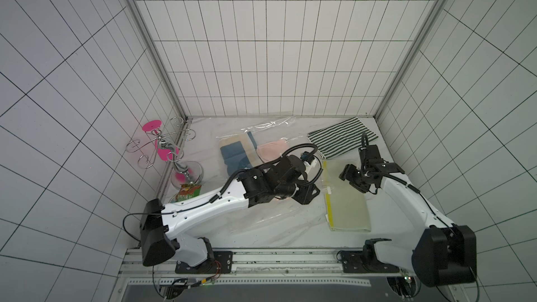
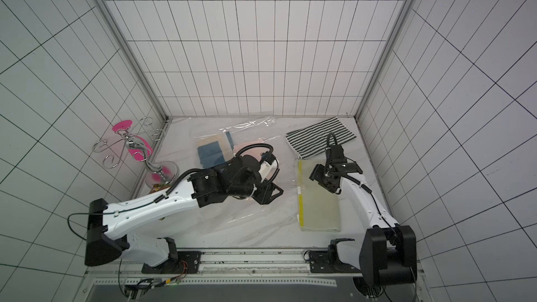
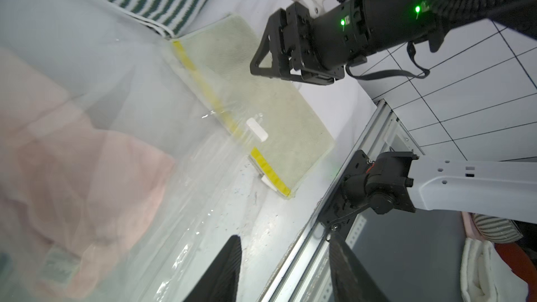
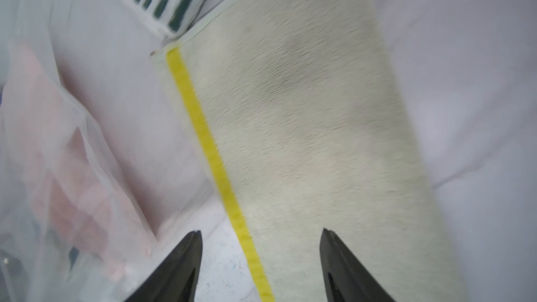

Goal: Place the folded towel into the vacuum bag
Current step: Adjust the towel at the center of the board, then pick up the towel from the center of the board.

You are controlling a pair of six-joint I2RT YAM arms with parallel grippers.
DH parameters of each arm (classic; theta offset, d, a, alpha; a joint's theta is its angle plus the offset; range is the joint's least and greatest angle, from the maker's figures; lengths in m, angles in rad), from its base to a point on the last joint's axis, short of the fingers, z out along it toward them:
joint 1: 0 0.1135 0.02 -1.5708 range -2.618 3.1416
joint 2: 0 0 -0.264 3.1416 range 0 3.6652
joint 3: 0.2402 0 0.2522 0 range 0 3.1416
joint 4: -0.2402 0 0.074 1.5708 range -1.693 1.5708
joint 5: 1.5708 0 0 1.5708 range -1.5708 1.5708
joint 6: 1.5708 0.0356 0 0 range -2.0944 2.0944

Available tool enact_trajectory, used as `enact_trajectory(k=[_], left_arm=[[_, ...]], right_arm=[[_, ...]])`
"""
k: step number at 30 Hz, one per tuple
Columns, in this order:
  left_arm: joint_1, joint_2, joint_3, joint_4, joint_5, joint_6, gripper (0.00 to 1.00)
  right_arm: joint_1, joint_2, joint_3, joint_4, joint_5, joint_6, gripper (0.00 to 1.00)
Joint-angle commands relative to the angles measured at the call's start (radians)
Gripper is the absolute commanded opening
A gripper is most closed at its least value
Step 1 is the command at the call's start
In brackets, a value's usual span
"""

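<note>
Beside vacuum bag (image 1: 279,219), pale towel (image 1: 350,207); right gripper (image 1: 350,177) above, apparently open.

Bag (image 1: 261,219): clear glossy plastic, creased. Pale towel (image 1: 348,204): matt napped cloth. Striped towel (image 1: 343,137): ribbed matt cloth. Stand (image 1: 162,143): polished bright metal wire. Front rail (image 1: 290,260): matt metal.

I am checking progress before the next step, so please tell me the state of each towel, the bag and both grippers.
vacuum bag: lying on the table, holding two towels.
pink towel: inside the bag.
blue and beige towel: inside the bag.
pale green towel: folded, outside the bag.
striped towel: folded, outside the bag.
left gripper: open, empty.
right gripper: open, empty, above the pale green towel.
</note>
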Motion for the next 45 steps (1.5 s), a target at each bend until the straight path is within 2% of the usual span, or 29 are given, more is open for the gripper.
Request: enact_trajectory(k=[1,4,9,14,18,22,25,28,32,38,41,45], left_arm=[[-0.029,0.112,0.060,0.129,0.036,-0.058,0.51],[-0.032,0.257,0.125,0.132,0.066,-0.065,0.51],[-0.015,0.459,0.243,0.096,0.144,-0.054,0.51],[0.026,0.536,0.249,0.194,0.222,-0.077,0.51],[0.047,0.571,0.287,0.204,0.238,-0.065,0.51],[0.048,0.636,0.406,0.171,0.265,-0.045,0.50],[0.035,0.715,0.495,0.152,0.297,-0.046,0.50],[0.026,0.789,0.552,0.141,0.317,-0.048,0.50],[0.036,0.852,0.576,0.125,0.315,-0.055,0.49],[0.064,0.814,0.505,0.013,0.181,-0.021,0.48],[0.074,0.794,0.438,0.077,0.234,-0.059,0.48],[0.069,0.791,0.330,0.262,0.346,-0.160,0.48]], right_arm=[[-0.142,0.016,-0.031,-0.087,0.068,-0.049,0.70],[-0.200,0.076,-0.029,-0.050,0.137,-0.069,0.71],[-0.221,0.200,-0.023,0.016,0.040,-0.094,0.71],[-0.236,0.282,-0.042,0.076,-0.038,-0.117,0.65],[-0.250,0.310,-0.090,0.141,-0.147,-0.103,0.47],[-0.296,0.266,-0.126,0.151,-0.131,-0.072,0.16],[-0.365,0.202,-0.152,0.132,-0.085,-0.051,0.03],[-0.411,0.149,-0.148,0.085,-0.026,-0.050,0.01],[-0.416,0.103,-0.122,0.023,0.056,-0.074,0.04],[-0.394,0.053,-0.081,-0.048,0.144,-0.109,0.07],[-0.342,0.023,-0.048,-0.081,0.205,-0.112,0.08],[-0.205,0.029,-0.007,-0.127,0.305,-0.104,0.09]])
